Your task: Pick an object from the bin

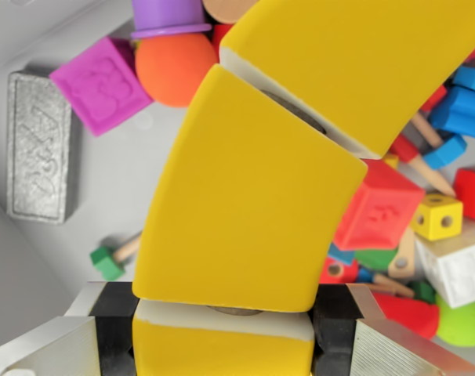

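A large yellow curved toy (245,211), made of foam-like segments with white end faces, fills the middle of the wrist view and runs from the bottom edge to the top right. My gripper (222,333) is shut on its lowest segment, with the black pads (112,329) pressed against both sides. The toy sits close to the camera, above the grey bin floor (112,196), and hides much of the pile beneath it.
A grey embossed block (38,149) lies at the left. A magenta cube (104,82), orange ball (175,66) and purple cylinder (168,16) sit at the top. A red cube (378,204), yellow holed cube (437,215), blue pieces (469,106), white block (457,270) and green ball (465,323) crowd the right. A green peg (108,262) lies at lower left.
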Robot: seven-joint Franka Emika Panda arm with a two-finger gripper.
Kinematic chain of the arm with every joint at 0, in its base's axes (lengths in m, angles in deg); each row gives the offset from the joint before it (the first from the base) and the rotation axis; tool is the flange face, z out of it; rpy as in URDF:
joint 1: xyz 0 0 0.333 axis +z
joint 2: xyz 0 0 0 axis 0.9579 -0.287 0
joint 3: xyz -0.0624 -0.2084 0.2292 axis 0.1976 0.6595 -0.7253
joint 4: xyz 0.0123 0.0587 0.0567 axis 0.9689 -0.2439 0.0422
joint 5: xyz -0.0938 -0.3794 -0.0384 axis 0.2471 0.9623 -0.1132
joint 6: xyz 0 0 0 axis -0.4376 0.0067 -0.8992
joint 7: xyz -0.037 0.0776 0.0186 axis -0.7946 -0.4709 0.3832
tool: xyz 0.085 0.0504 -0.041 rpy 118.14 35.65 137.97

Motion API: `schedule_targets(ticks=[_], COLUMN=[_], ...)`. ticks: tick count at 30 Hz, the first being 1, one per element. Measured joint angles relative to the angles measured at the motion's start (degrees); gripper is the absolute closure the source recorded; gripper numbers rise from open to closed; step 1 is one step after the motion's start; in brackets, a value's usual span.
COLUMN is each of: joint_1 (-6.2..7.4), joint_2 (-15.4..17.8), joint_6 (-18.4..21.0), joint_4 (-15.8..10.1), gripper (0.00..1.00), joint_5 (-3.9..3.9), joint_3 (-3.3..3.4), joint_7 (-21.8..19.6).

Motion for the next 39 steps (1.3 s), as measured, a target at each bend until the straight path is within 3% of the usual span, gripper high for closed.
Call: schedule_targets(ticks=[22,39], joint_1=[0.0,0.0], joint_2=[3.2,3.7], joint_6=[8.9,11.0], joint_4=[5.6,7.2], gripper=[1.0,1.0], joint_5=[0.11,0.13], joint_3=[0.01,0.01], joint_7=[-0.1,-0.1])
